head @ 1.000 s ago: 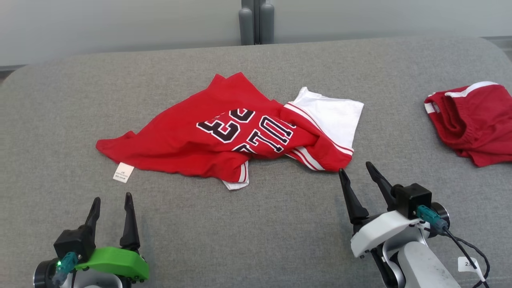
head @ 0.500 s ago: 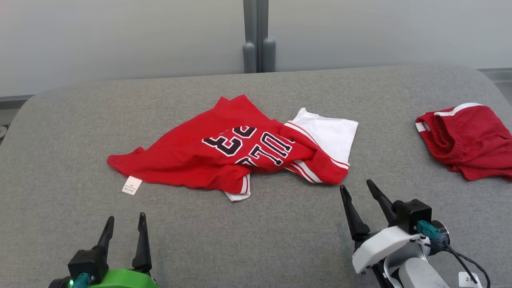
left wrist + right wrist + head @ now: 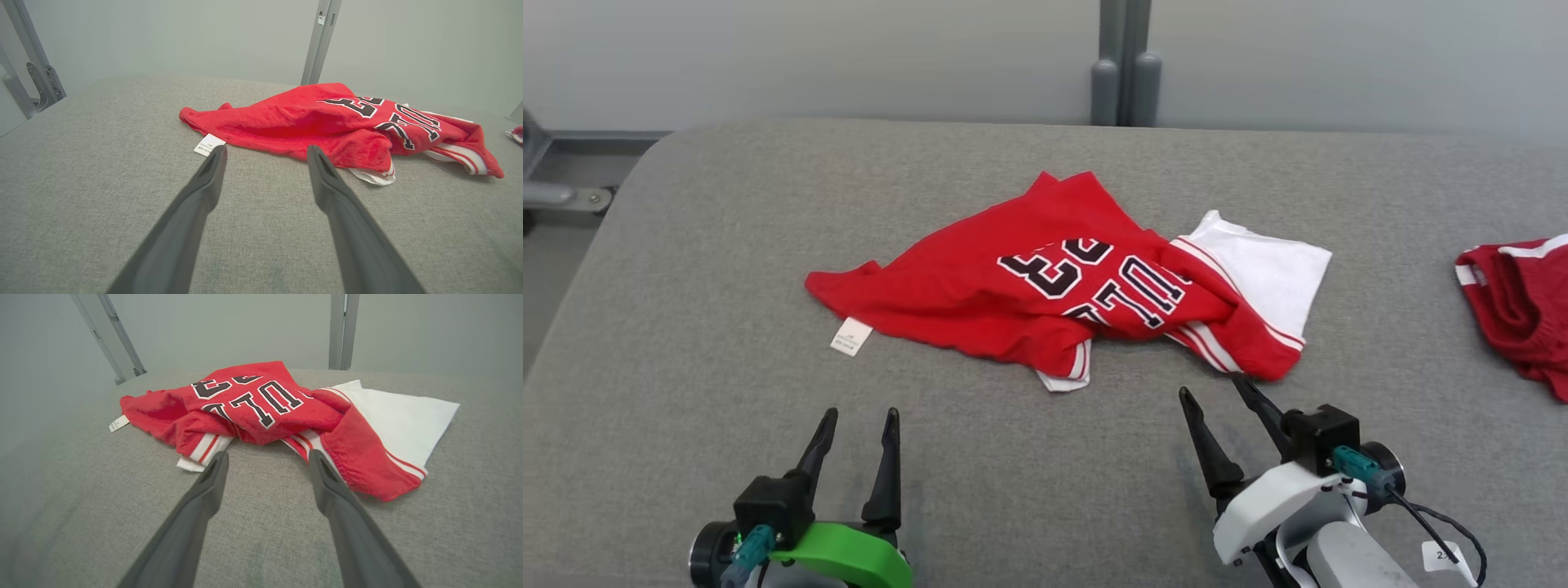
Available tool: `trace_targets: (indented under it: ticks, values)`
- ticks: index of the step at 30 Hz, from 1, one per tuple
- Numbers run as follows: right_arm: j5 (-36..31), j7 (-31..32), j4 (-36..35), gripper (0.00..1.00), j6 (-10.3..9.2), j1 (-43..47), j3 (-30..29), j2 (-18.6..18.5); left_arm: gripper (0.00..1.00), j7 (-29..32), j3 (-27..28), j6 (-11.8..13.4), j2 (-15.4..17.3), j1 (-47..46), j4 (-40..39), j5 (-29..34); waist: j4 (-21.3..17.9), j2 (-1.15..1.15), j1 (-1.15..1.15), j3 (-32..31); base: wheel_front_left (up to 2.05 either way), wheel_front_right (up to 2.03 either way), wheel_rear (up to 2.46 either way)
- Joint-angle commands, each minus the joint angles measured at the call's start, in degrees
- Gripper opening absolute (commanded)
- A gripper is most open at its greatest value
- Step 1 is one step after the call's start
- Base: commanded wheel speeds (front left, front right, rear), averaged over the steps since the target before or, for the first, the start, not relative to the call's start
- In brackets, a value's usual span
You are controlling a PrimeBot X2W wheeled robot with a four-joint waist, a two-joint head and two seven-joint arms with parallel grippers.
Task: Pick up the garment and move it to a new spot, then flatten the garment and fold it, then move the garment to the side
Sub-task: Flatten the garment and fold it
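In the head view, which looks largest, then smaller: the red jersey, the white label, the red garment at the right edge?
1. red jersey
2. red garment at the right edge, partly cut off
3. white label

Head camera swung leftward; whole frame shifted accordingly. Right pincer (image 3: pixel 1210 388) carried leftward along the garment (image 3: pixel 1029 302): formerly at its near right corner, now before its striped edge. Left pincer (image 3: pixel 862 412) brought in line with the garment's white label (image 3: pixel 851 336), on its near side.
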Motion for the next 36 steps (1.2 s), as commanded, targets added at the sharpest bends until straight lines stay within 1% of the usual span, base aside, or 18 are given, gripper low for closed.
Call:
trace_targets:
  ticks: [1, 5, 9, 12, 15, 18, 23, 29, 30, 32, 33, 36]
  values:
    - [0.62, 0.00, 0.34, 1.00, -0.09, -1.30, 0.18, -0.18, 1.00, 0.00, -0.40, 0.22, 0.22, -0.91, -0.01, -0.14, 6.12, 0.00, 0.00, 2.61, 0.00, 0.00, 0.00]
    - [0.58, 0.00, 2.41, 1.00, -0.09, -2.23, -0.66, -0.18, 1.00, -0.01, -2.60, 0.09, 0.21, -1.39, 0.59, -0.24, 12.08, 0.00, 0.00, 3.88, 0.00, 0.00, 0.00]
    - [0.06, 0.00, 5.72, 1.00, -0.09, -3.09, -1.21, -0.20, 1.00, -0.01, -2.75, 0.25, 0.16, -0.82, 0.76, -0.56, 17.21, 0.00, 0.00, 4.95, 0.00, 0.00, 0.00]
    - [3.14, -0.01, 7.36, 1.00, -0.09, -3.24, -2.20, -0.25, 1.00, 0.00, -2.84, 0.24, 0.14, 0.10, 1.12, -0.94, 19.97, 0.00, 0.00, 5.68, 0.00, 0.00, 0.00]
    - [5.18, 0.00, 8.38, 1.00, -0.08, -3.76, -3.19, -0.23, 1.00, -0.01, -3.71, 0.12, 0.14, 0.31, 1.19, -0.97, 21.64, 0.00, 0.00, 6.65, 0.00, 0.00, 0.00]
    - [5.62, 0.00, 9.35, 1.00, -0.08, -4.43, -4.33, -0.25, 1.00, -0.01, -4.82, 0.21, 0.12, 0.04, 0.99, -1.64, 22.83, 0.00, 0.00, 7.55, 0.00, 0.00, 0.00]
    - [4.31, 0.00, 10.94, 1.00, -0.08, -5.86, -6.42, -0.26, 1.00, -0.01, -7.03, 0.53, 0.13, -1.45, 0.83, -2.48, 24.10, 0.00, 0.00, 8.86, 0.00, 0.00, 0.00]
    - [2.15, 0.15, 15.61, 1.00, -0.08, -7.07, -8.35, -0.27, 1.00, -0.01, -8.12, 1.24, 0.15, -1.64, 0.70, -3.27, 24.35, 0.00, 0.00, 9.61, 0.00, 0.00, 0.00]
    - [2.02, 0.27, 16.14, 0.89, -0.08, -7.34, -8.31, -0.26, 1.00, -0.01, -8.12, 1.23, 0.15, -1.46, 0.93, -3.36, 24.37, 0.00, 0.00, 9.70, 0.00, 0.00, 0.00]
    - [1.09, 0.34, 17.16, 0.03, -0.08, -7.55, -8.59, -0.24, 1.00, -0.01, -8.05, 1.14, 0.16, -1.22, 1.44, -3.40, 24.34, 0.00, 0.00, 9.72, 0.00, 0.00, 0.00]
    - [0.71, 0.34, 17.40, 0.00, -0.08, -7.43, -8.74, -0.24, 1.00, -0.01, -8.07, 1.07, 0.16, -1.12, 1.67, -3.39, 24.30, 0.00, 0.00, 9.59, 0.00, 0.00, 0.00]
    - [-0.38, 0.33, 17.20, 0.00, -0.08, -6.29, -9.19, -0.24, 1.00, -0.01, -7.97, 0.71, 0.16, -0.62, 2.42, -3.00, 23.56, 0.00, 0.00, 8.62, 0.00, 0.00, 0.00]
